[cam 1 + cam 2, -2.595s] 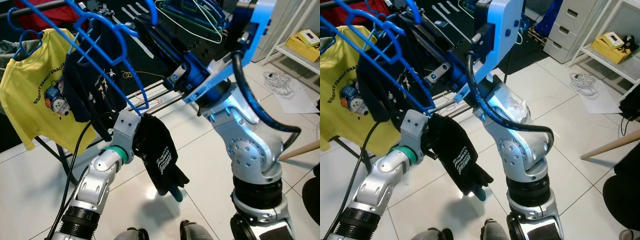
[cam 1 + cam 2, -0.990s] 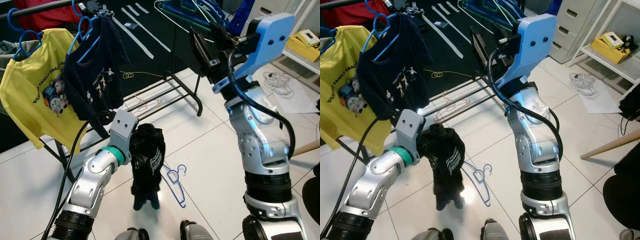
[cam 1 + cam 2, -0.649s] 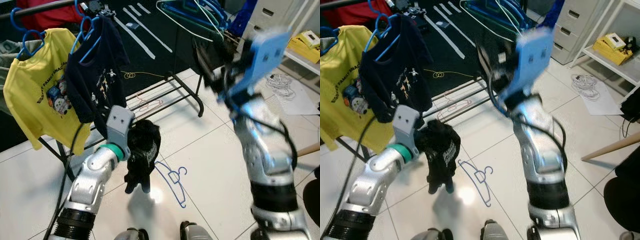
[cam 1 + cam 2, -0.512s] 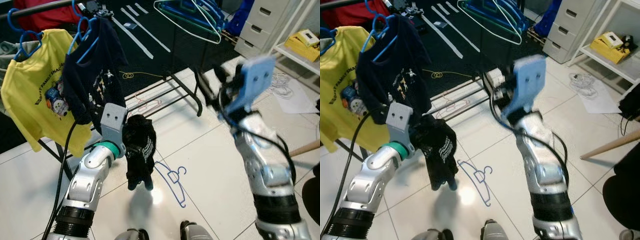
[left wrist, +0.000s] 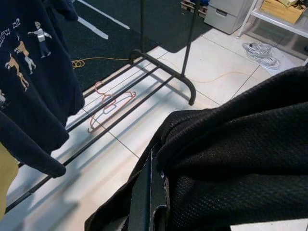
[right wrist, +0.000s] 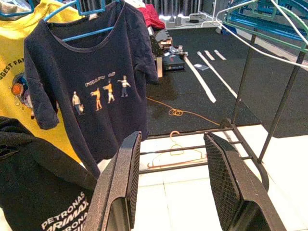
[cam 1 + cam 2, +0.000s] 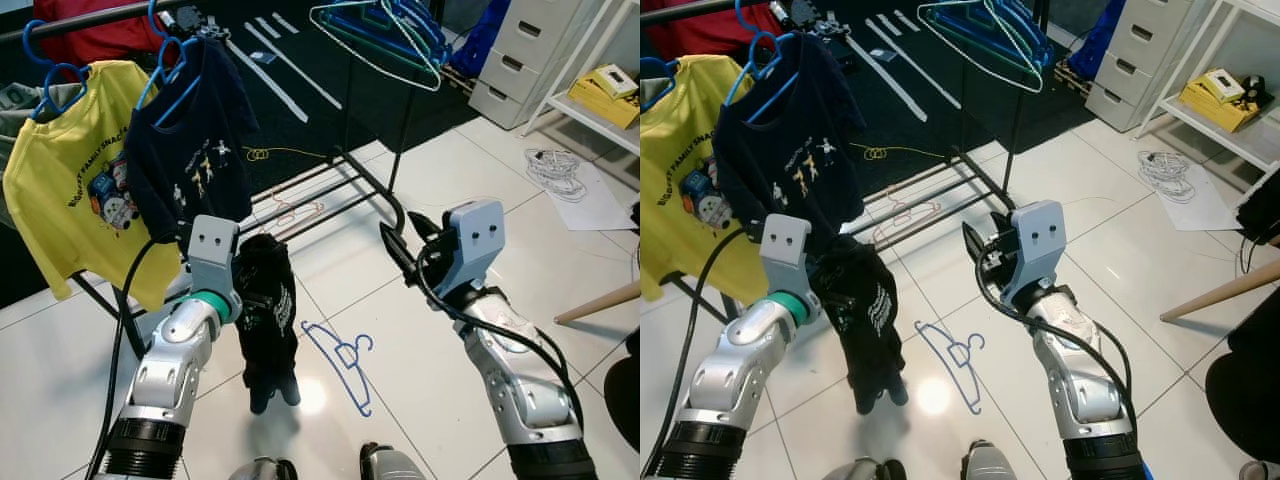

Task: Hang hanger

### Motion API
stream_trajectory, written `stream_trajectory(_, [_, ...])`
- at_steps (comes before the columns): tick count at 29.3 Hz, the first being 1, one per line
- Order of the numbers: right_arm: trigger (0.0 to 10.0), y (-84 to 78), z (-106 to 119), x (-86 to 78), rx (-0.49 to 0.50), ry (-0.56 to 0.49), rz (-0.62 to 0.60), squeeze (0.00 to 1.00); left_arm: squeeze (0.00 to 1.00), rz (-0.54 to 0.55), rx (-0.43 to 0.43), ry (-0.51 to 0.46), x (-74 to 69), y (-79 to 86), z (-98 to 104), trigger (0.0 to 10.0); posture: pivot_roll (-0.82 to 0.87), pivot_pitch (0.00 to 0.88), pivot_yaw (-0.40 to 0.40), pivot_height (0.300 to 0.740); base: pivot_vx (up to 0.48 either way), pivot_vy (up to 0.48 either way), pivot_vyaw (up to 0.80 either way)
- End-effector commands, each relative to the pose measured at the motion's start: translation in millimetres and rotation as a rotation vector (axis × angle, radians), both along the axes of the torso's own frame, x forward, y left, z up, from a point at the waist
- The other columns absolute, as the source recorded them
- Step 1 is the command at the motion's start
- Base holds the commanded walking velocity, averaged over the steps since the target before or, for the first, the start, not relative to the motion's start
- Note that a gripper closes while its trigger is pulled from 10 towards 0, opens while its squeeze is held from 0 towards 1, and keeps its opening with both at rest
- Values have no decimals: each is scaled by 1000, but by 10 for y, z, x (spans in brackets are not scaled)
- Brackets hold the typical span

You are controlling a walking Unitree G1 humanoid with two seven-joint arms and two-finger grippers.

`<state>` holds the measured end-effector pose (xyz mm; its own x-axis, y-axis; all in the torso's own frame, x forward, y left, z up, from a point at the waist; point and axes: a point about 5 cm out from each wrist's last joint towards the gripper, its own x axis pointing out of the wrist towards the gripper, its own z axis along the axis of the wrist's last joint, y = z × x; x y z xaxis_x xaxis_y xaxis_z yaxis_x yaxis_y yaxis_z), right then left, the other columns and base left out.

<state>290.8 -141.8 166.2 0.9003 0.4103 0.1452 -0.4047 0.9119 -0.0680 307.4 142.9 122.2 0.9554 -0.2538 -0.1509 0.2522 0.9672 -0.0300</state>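
Blue hanger [image 7: 342, 362]: flat on the white tile floor [image 7: 430, 180], between the two arms — touched by neither gripper.
Left gripper [image 7: 258, 290]: clamped on a black garment [image 7: 268, 330] that droops toward the floor.
Right gripper [image 6: 174, 180]: fingers spread apart, holding nothing, raised above the hanger.
Rack [image 7: 355, 175]: navy shirt [image 7: 195, 140] and yellow shirt [image 7: 80, 200] hang on it — behind the left arm.

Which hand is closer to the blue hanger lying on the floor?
Left, narrowly. The left hand holds a black garment dangling beside the blue hanger; the right hand hangs open above it.
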Motion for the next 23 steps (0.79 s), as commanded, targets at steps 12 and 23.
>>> stream_trajectory(12, [10000,-21,-435,-101,3,-6,-200,0,0,136,97,-162,-26,26,13,10000,-129,12,81,740,0,0,0])
stream_trajectory(23, [10000,-65,-397,-67,-6,-27,-221,0,0,168,78,-219,59,26,161,10000,-120,23,68,740,0,0,0])
